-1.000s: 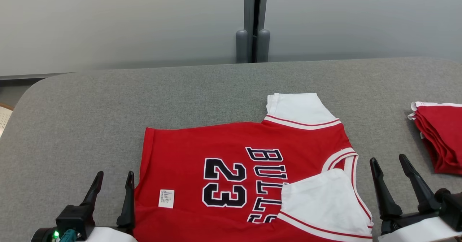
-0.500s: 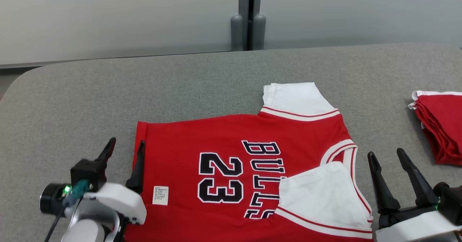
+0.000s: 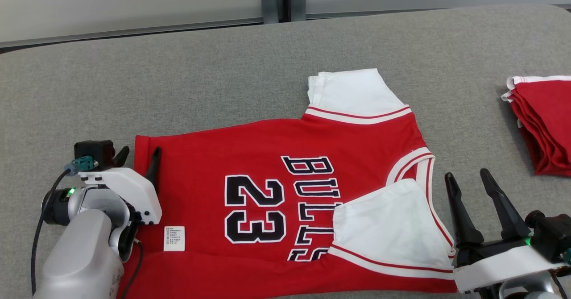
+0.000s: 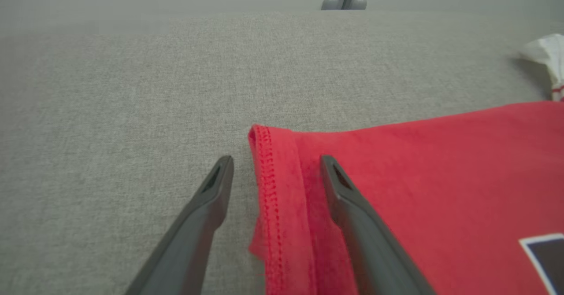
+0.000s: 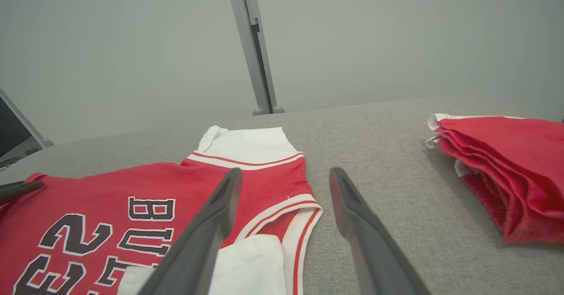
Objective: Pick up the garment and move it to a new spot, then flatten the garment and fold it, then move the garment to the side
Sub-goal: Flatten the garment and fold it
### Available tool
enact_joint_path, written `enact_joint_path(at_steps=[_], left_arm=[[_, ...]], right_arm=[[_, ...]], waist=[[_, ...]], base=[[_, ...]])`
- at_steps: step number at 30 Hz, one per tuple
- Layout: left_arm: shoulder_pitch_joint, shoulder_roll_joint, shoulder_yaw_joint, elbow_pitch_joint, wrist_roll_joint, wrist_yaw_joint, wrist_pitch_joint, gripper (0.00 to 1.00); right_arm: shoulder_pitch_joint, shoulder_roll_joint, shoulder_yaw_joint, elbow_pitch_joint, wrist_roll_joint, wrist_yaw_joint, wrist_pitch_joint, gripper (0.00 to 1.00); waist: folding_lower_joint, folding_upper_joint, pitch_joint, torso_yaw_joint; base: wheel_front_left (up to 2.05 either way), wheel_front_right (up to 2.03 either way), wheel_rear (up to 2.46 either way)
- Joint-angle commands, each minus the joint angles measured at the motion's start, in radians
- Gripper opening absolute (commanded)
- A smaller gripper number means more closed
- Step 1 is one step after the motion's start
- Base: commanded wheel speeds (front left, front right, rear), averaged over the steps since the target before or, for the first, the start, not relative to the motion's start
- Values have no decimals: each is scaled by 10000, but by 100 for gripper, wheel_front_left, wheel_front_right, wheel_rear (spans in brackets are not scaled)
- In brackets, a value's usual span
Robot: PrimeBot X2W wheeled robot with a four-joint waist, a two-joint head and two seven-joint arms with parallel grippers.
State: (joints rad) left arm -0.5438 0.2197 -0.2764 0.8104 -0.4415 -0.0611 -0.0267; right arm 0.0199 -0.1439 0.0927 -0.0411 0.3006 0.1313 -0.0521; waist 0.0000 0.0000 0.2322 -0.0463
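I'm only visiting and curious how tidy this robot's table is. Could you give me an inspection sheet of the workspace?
Surface: grey fabric-covered table, no stains seen.
Job's things: red and white "23" jersey lying flat, near white sleeve folded onto its front.
Clutter: stack of folded red garments at the right.
Grippers: left gripper open, straddling the jersey's hem; right gripper open, beside the jersey.
Cables: dark cable at left wrist.
Surroundings: pale wall with grey post.
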Motion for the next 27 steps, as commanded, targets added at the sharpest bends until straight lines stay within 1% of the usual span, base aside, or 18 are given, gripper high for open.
enact_joint_path(at_steps=[1, 3, 4, 5, 6, 12, 16, 17, 21, 27], left_arm=[[-348, 18, 46, 394, -121, -93, -123, 100], [-648, 0, 40, 956, -155, -183, -278, 100], [-763, -27, 45, 1183, -205, -229, -357, 73], [-880, -44, 34, 1405, -207, -278, -420, 25], [-978, -82, 32, 1616, -269, -333, -441, 0], [-1430, -159, -100, 2188, -317, -506, -918, 0], [-1714, -250, -182, 2424, -362, -577, -1290, 0], [-1861, -310, -234, 2517, -405, -599, -1435, 0], [-2227, -643, -447, 2579, -419, -650, -1617, 0], [-2784, -1171, -854, 2556, -542, -696, -1831, 0]], right_arm=[[-136, 34, -15, 75, 67, -11, -95, 100], [-196, 54, -39, 173, 71, -11, -113, 100], [-226, 58, -39, 204, 87, -11, -122, 100], [-253, 75, -55, 264, 138, -11, -122, 100], [-276, 66, -69, 320, 170, -11, -131, 100], [-550, -60, -245, 611, 337, -11, -101, 100], [-1138, -268, -430, 1053, 461, -11, -1, 100], [-1649, -465, -440, 1399, 520, -11, -49, 100], [-2852, -855, -312, 2296, 684, -8, -69, 100], [-5037, -1362, 292, 3980, 996, -8, 98, 100]], waist=[[0, 0, 122, -95], [0, 0, 167, -121], [0, 0, 178, -134], [0, 0, 192, -145], [0, 0, 202, -149], [0, 0, 235, -81], [0, 0, 335, 65], [0, 0, 447, 184], [0, 0, 846, 674], [0, 0, 1492, 1569]], base=[[0, 0, 0], [0, 0, 0], [0, 0, 0], [0, 0, 0], [0, 0, 0], [0, 0, 0], [0, 0, 0], [0, 0, 0], [0, 0, 0], [0, 0, 0]])
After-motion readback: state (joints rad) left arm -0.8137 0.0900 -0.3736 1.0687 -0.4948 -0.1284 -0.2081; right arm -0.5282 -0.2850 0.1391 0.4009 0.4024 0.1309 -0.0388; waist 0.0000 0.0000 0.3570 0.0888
